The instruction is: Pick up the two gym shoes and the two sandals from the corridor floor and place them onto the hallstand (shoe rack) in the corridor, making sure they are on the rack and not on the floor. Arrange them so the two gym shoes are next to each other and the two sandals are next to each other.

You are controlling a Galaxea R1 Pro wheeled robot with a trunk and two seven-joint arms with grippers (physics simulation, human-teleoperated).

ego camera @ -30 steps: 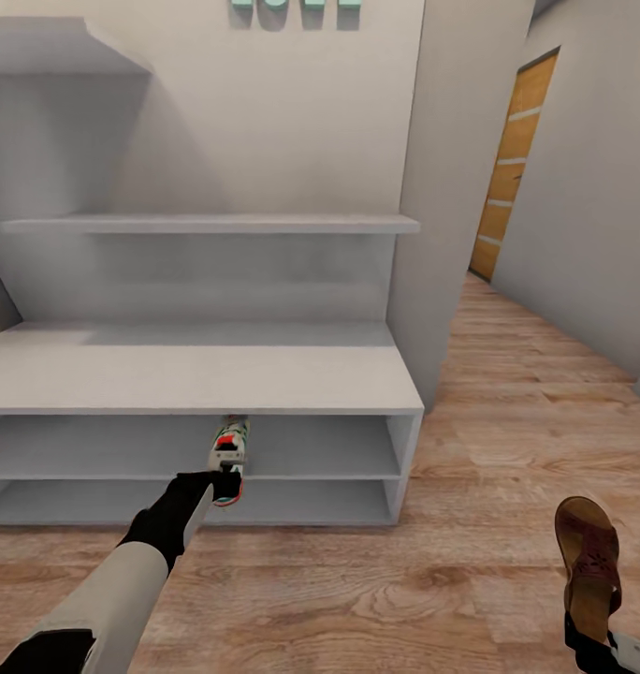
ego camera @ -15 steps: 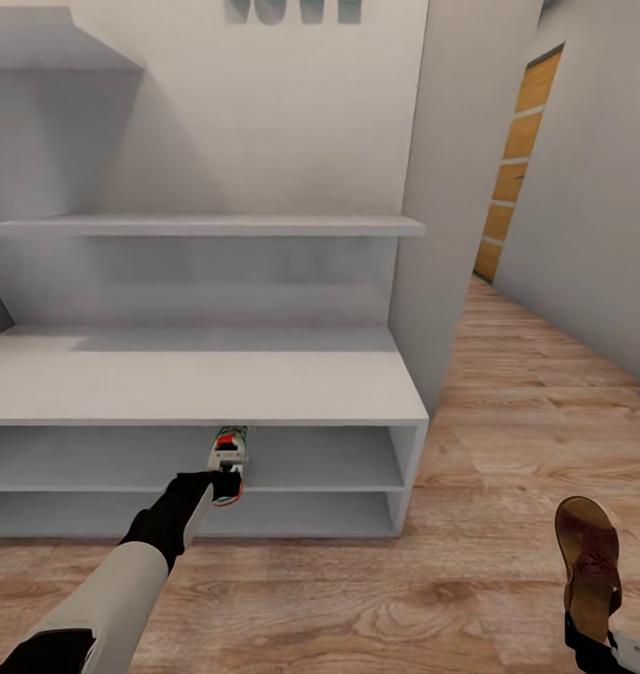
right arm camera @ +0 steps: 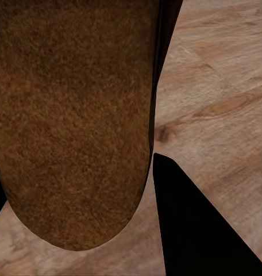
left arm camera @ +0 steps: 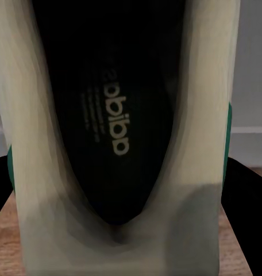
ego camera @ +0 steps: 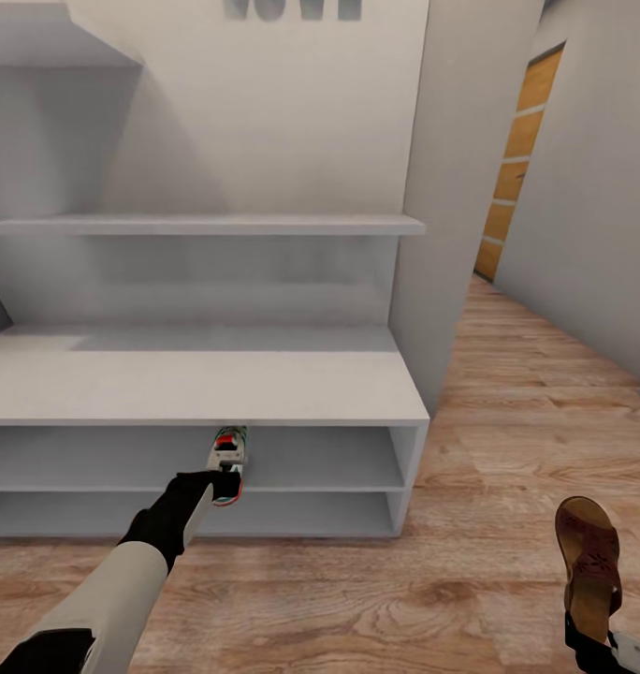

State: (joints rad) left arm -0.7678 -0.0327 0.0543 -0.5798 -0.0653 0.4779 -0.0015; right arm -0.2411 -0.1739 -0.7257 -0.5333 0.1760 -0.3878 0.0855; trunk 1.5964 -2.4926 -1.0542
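Here the left tool (ego camera: 228, 485) clamps a gym shoe (ego camera: 230, 459) at the hallstand (ego camera: 339, 393) shelf edge; right tool (ego camera: 591, 646) clamps a sandal (ego camera: 587, 562).

gym shoe (ego camera: 230, 456) toe hidden under bench | right gripper (ego camera: 596, 646) cut off

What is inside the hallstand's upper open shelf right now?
The front of one gym shoe, held at its heel by the left pincer, reaches into the hallstand below the bench top. The rest of that shelf looks bare; its back under the bench top is hidden.
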